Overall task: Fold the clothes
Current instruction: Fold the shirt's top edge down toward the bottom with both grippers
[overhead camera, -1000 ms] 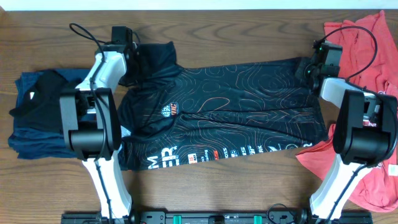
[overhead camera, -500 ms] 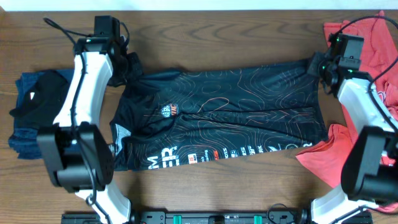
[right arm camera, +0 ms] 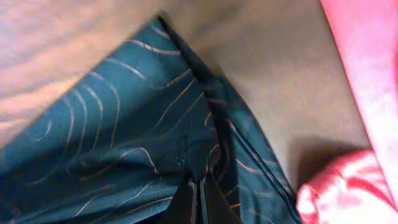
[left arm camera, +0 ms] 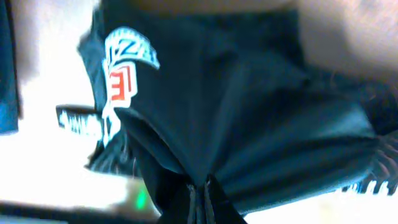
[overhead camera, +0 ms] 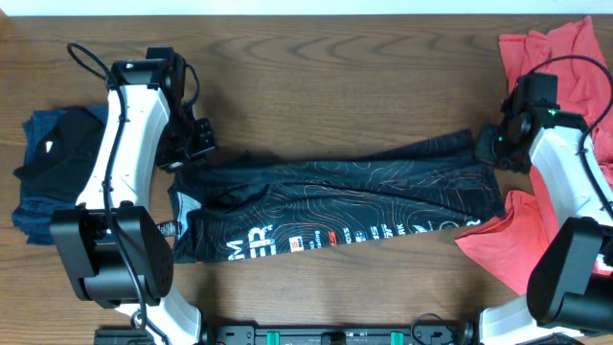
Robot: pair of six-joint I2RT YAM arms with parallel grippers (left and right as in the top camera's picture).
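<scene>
**Black shirt** (overhead camera: 345, 196): lies across the table (overhead camera: 335, 67) ctr, long axis running left-right. It is drawn into a narrow, creased band. The logo strip runs along its near edge. The far edge is lifted at both ends and sags in folds between them.

**L gripper** (overhead camera: 184, 158): jaws together, clamped on the shirt's far-left edge, toward the table's left side. The L wrist view is blurred. It shows fabric pinched at the tips, w/ pleats fanning out from the pinch. A white/orange logo (left arm camera: 127, 62) sits upper left.

**R gripper** (overhead camera: 492, 146): jaws together, clamped on the shirt's far-right corner, near the table's right edge. The R wrist view shows the hem w/ wavy line print gathered into the tips, bare wood beyond it.

**Coral shirts**: one (overhead camera: 565, 57) lies at the far-right corner. A second (overhead camera: 508, 244) lies along the right edge, nearer side, touching the black shirt's near-right corner.

**Dark pile** (overhead camera: 53, 177): sits at the left edge, navy cloth w/ a black garment on top. It lies beside the L arm, apart from the black shirt.
</scene>
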